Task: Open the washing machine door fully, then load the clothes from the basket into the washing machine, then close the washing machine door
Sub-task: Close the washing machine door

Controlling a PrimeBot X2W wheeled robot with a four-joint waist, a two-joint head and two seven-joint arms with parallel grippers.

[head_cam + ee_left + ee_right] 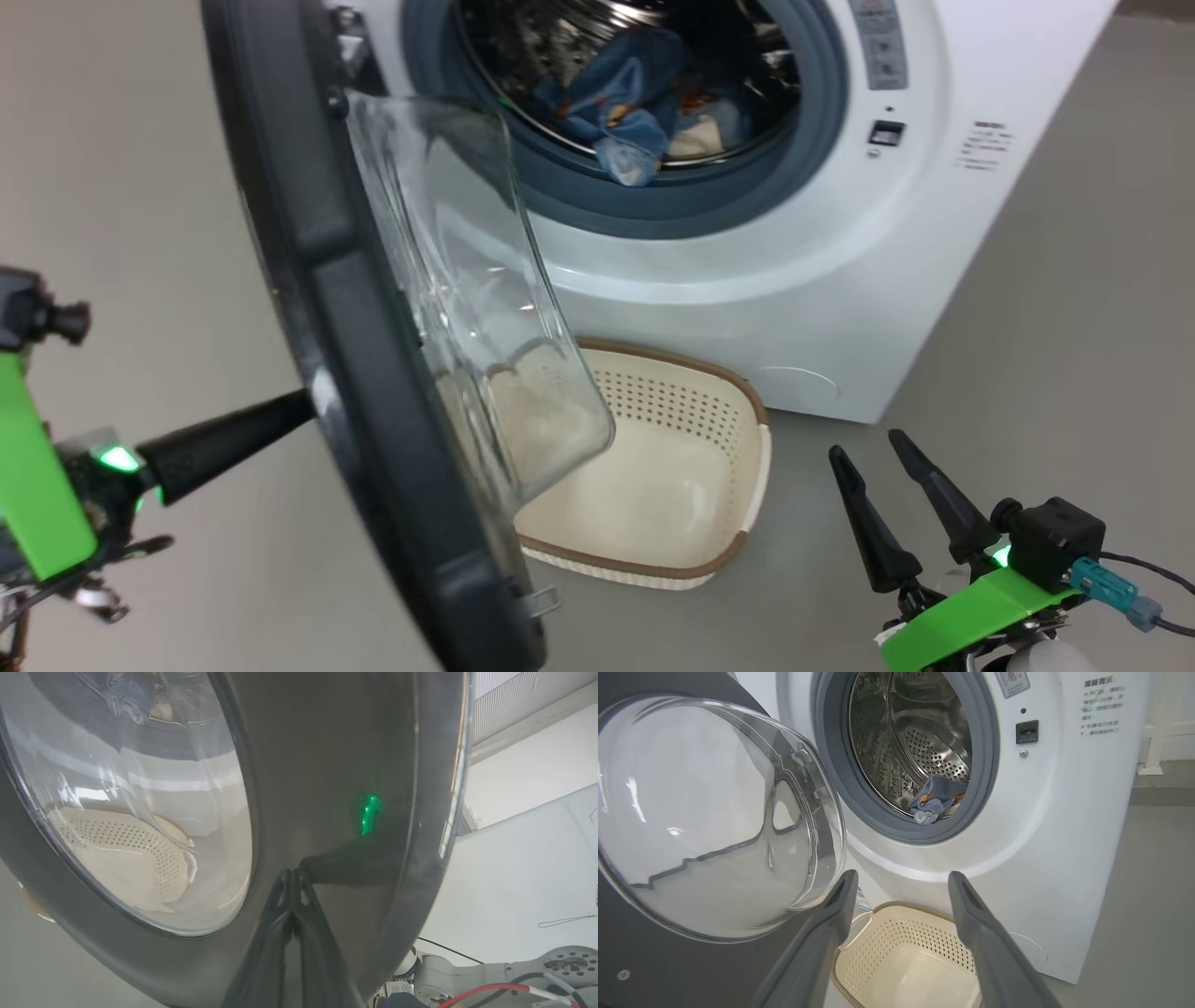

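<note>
Fingers of the left gripper, pressed together, touch the outer rim of the washing machine door at lower left. The right gripper, lower right, is spread and empty. Mid-frame, the basket sits empty. At top centre the clothes droop onto the gasket of the washing machine, so swinging the door shut could pinch them. Smooth grey floor surrounds everything.

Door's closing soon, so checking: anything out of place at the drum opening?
A fold of the clothes hangs over the drum lip onto the gasket, where the closing washing machine door might pinch it.
</note>
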